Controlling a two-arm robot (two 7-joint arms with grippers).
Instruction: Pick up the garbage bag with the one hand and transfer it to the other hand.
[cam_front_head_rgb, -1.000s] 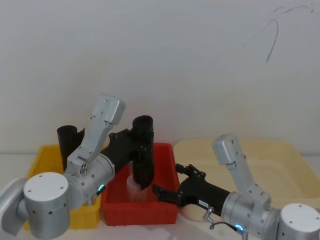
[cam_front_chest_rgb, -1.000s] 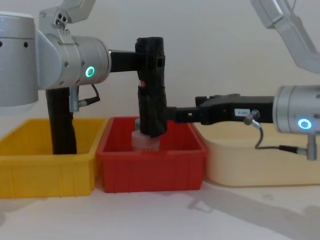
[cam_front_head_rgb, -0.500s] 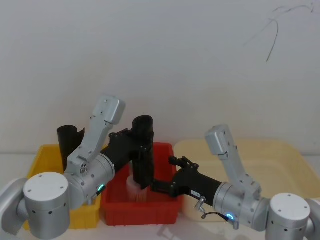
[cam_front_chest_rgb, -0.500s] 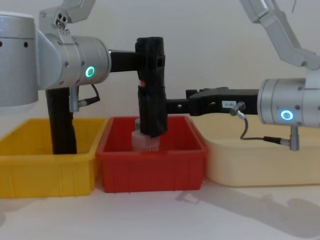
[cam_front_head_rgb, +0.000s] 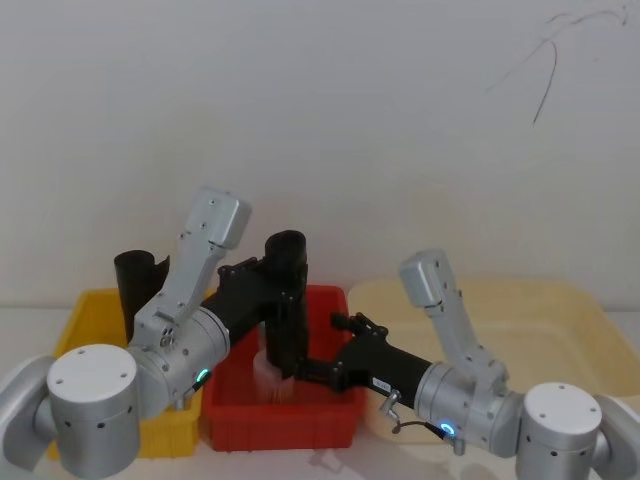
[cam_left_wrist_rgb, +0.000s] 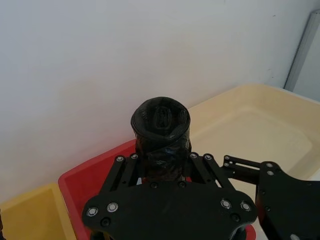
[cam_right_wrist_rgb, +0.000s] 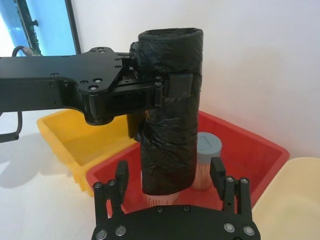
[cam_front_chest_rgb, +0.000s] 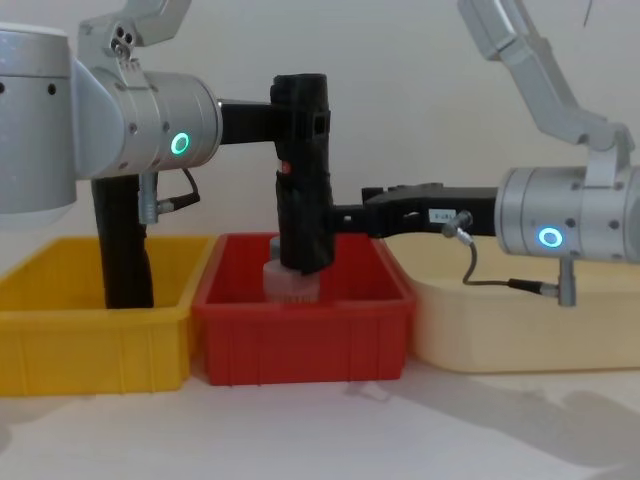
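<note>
In the head view I see the left pincer (cam_front_head_rgb: 272, 292) clamped on the bag (cam_front_head_rgb: 287, 255), which stands upright above the red bin (cam_front_head_rgb: 330, 425). The right pincer (cam_front_head_rgb: 308, 368) reaches over the bin's right wall to the bag's lower end. In the left wrist view the bag's (cam_left_wrist_rgb: 161, 122) rolled top rises past the left pincer (cam_left_wrist_rgb: 162, 167), over the bin's (cam_left_wrist_rgb: 92, 172) back part. In the right wrist view the right pincer (cam_right_wrist_rgb: 170, 172) has its fingers (cam_right_wrist_rgb: 121, 175) apart, one on each side of the bag's (cam_right_wrist_rgb: 170, 130) lower half, with a white jar (cam_right_wrist_rgb: 207, 152) in the bin just behind. In the chest view the bag (cam_front_chest_rgb: 303, 180) hangs over the bin's (cam_front_chest_rgb: 300, 340) middle, and the right pincer (cam_front_chest_rgb: 345, 214) is level with its lower part.
</note>
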